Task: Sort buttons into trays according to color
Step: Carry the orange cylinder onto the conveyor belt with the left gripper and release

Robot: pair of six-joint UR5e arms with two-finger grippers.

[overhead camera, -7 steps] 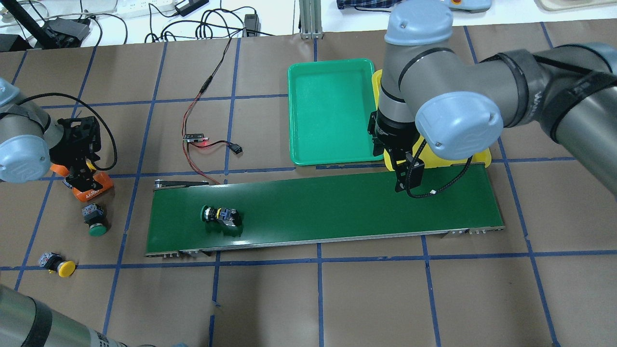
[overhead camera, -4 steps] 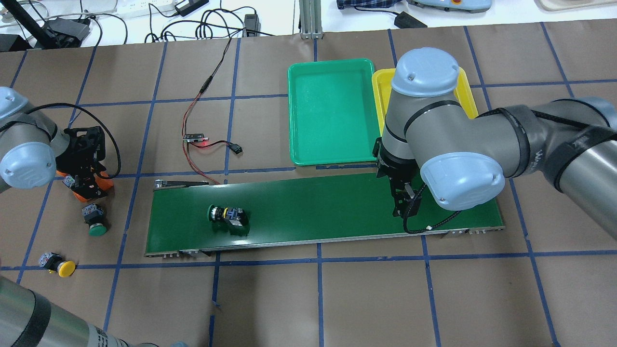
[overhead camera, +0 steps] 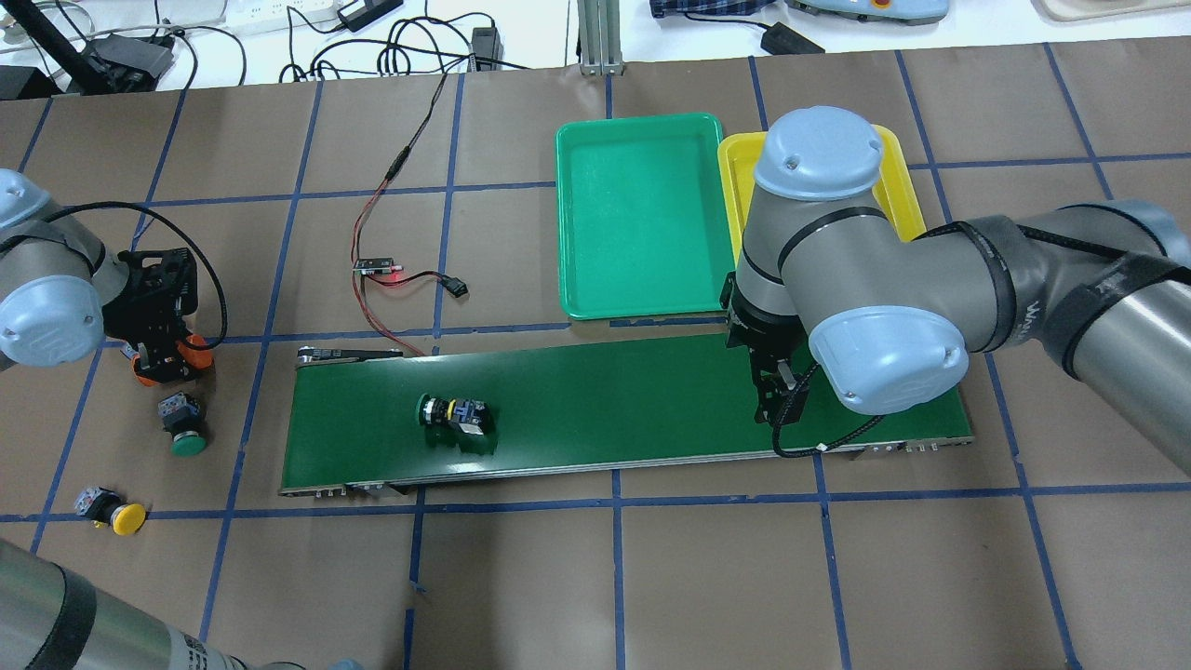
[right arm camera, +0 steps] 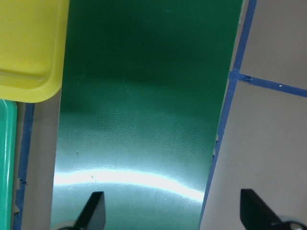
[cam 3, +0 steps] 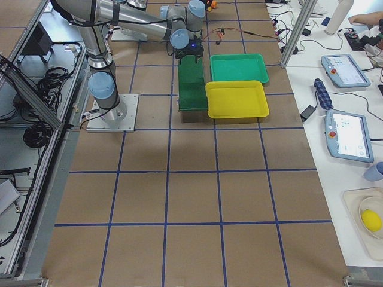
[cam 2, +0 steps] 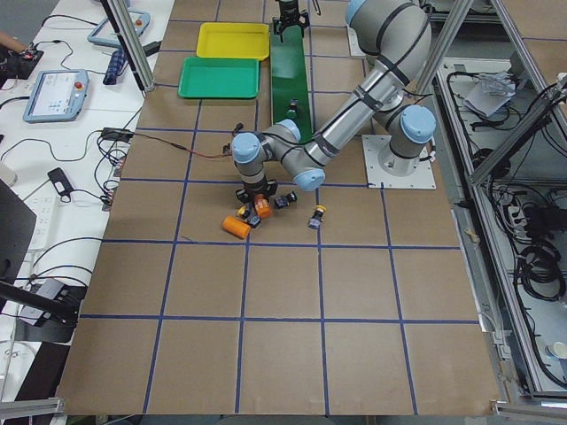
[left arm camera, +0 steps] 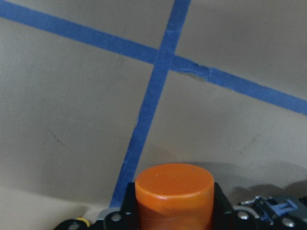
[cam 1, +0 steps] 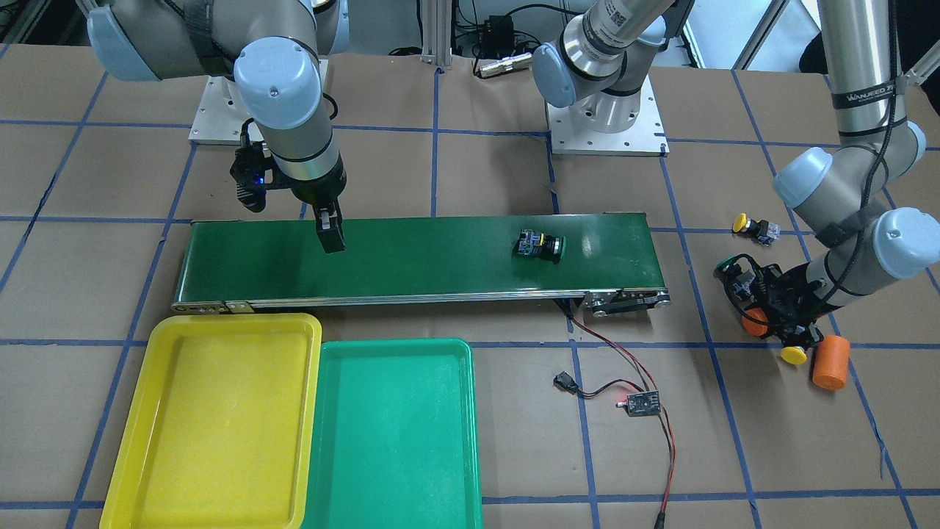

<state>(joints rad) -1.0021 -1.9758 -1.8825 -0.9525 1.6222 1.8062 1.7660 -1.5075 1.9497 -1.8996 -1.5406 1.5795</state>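
**benchwatcher:** What's changing right now? (overhead view, starting from the robot's edge)

**gripnerd:** Nearest in, the loose yellow button [overhead camera: 123, 517] and the loose green button [overhead camera: 184, 430] aren't budging. They're sitting off the 9 o'clock end of the conveyor belt [overhead camera: 651, 400], same as a second ago. The left gripper [overhead camera: 160, 361] is shuffling a little at 12 o'clock from them. Further out, the green-capped button [overhead camera: 454, 413] is riding the belt toward 3 o'clock. The right gripper [overhead camera: 777, 402] is swinging back from over the yellow tray [cam 1: 213, 426] and settling over the belt's 3 o'clock end.

**benchwatcher:** Meaning what for the sort?

**gripnerd:** I'm guessing the belt is delivering that button and the right side is getting ready to catch it. The green tray [overhead camera: 642, 214] is waiting at 12 o'clock of the belt, with the yellow one touching its 3 o'clock side. Neither is holding a button, so sorting is only just starting.

**benchwatcher:** And the grippers?

**gripnerd:** On the left, the wrist cam is showing the fingers pressing both sides of an orange cylinder [left arm camera: 174, 191], so it's looking clamped on that (not even a button, weird). A fourth button [cam 1: 793, 355], yellow cap, is lying just beside it. On the right, the fingertips [right arm camera: 93, 211] are standing wide apart with nothing between them. They're hovering over bare belt, with the button well apart at 9 o'clock.
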